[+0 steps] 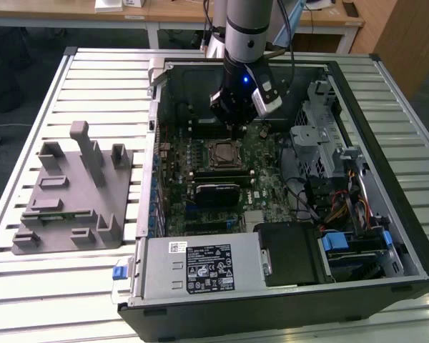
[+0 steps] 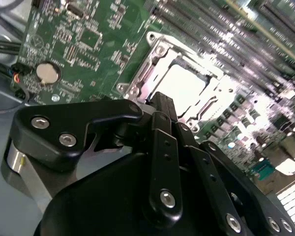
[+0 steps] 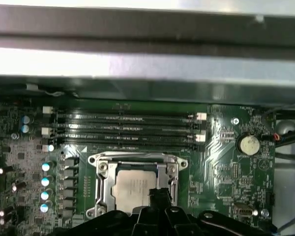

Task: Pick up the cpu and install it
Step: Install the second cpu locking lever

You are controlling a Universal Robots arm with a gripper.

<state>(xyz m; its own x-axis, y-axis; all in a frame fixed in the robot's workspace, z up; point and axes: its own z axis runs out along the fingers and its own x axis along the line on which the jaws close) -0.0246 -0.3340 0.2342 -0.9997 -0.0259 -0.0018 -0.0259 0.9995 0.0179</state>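
So the arm is reaching down into the open computer case (image 1: 386, 236), with the gripper (image 1: 235, 128) hanging right over the motherboard (image 1: 261, 182), just behind the CPU socket as the exterior view shows it. The cpu (image 1: 222, 153) is already sitting in the socket (image 1: 222, 154), flat, pale silver top facing up, framed by the metal bracket.

In the first wrist view the cpu (image 3: 132, 189) lies square inside the socket frame (image 3: 101, 182), and the dark tip of the gripper (image 3: 159, 197) overlaps the chip's edge. Touching or just above it, can't tell. In the second wrist view the chip (image 2: 183, 89) shows as a bright patch inside the frame (image 2: 152, 54), with the gripper (image 2: 162, 103) pointing at its near edge. The fingers (image 2: 161, 129) look pressed together with nothing between them, so clenched and empty.

Other stuff: four memory slots (image 3: 128, 129) run beside the socket, and a round coin battery (image 3: 248, 144) sits off to the side on the board. Out on the slatted table (image 1: 28, 282), at the exterior view's left, there's a grey plastic tray (image 1: 75, 207) with upright blocks, well apart from the case. A black module (image 1: 218, 193) sits on the board just in front of the socket
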